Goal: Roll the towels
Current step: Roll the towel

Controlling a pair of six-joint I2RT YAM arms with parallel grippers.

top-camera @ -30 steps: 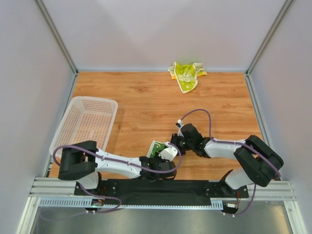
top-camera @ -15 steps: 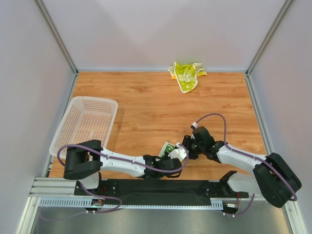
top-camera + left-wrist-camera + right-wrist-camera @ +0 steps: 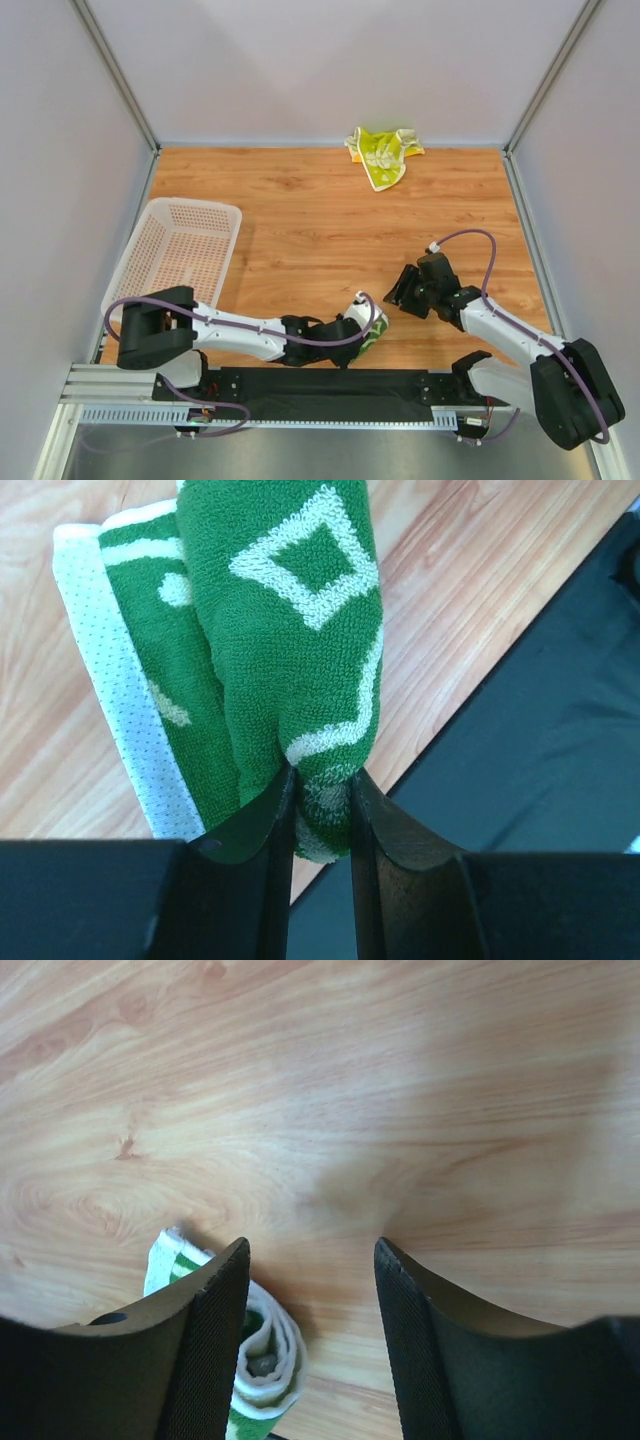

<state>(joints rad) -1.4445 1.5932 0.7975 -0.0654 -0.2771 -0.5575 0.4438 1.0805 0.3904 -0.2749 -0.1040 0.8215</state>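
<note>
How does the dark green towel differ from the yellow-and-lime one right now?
Colour: the dark green towel bears white diamond patterns; the yellow-and-lime towel has white patches. Shape: the green one is wound into a tight bundle; the yellow one lies loose and crumpled. Hold: the left hand pinches the green one by the table's near edge; nothing touches the yellow one, at the far edge. Both are small soft cloths.

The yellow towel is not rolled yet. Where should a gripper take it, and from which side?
Grip the yellow towel by the flat pointed corner on its near side, coming down from above and in front. The rest is bunched up against the back wall, which probably leaves little room behind.
</note>
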